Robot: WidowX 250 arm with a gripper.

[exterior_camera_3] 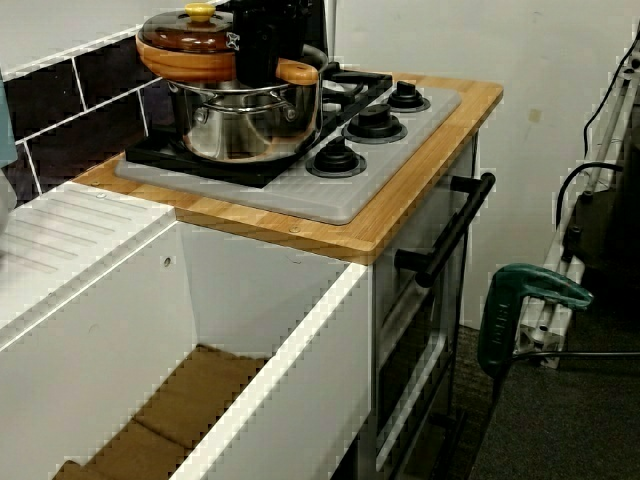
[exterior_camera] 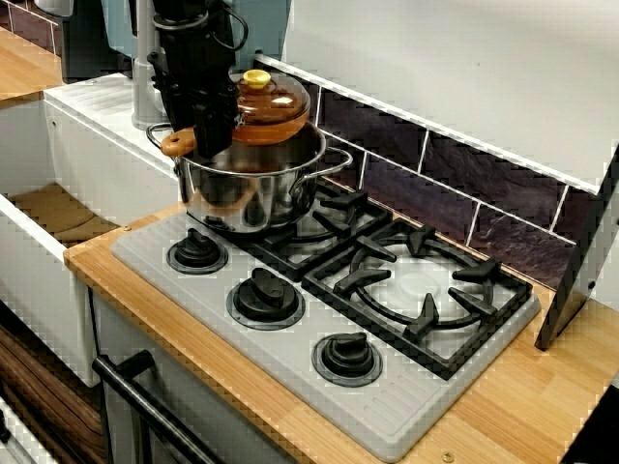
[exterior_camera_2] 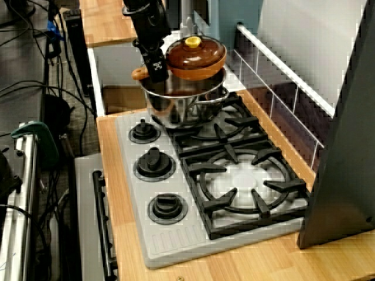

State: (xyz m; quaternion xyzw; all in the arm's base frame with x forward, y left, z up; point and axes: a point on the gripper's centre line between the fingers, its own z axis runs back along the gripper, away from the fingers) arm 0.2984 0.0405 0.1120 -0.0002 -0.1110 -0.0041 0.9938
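A brown glazed pot (exterior_camera: 276, 108) with a lid and a yellow knob hangs over the far rim of a steel pot (exterior_camera: 250, 193). The steel pot stands on the stove's back burner. My black gripper (exterior_camera: 198, 138) comes down from above and is shut on the brown pot's orange wooden handle (exterior_camera: 178, 143). In the high view from the stove's end, the gripper (exterior_camera_2: 151, 69) sits left of the brown pot (exterior_camera_2: 196, 54), above the steel pot (exterior_camera_2: 183, 102). From the sink side, the gripper (exterior_camera_3: 268, 68) hides part of the brown pot (exterior_camera_3: 185, 45) over the steel pot (exterior_camera_3: 240, 128).
Three black knobs (exterior_camera: 264, 295) line the stove's front edge. The near burner grate (exterior_camera: 418, 290) is bare. A deep white sink (exterior_camera_3: 250, 330) lies left of the stove. A dark tiled wall (exterior_camera: 435, 184) runs behind. A grey panel (exterior_camera: 580, 261) leans at the right. An oven handle (exterior_camera_3: 455, 225) sticks out below.
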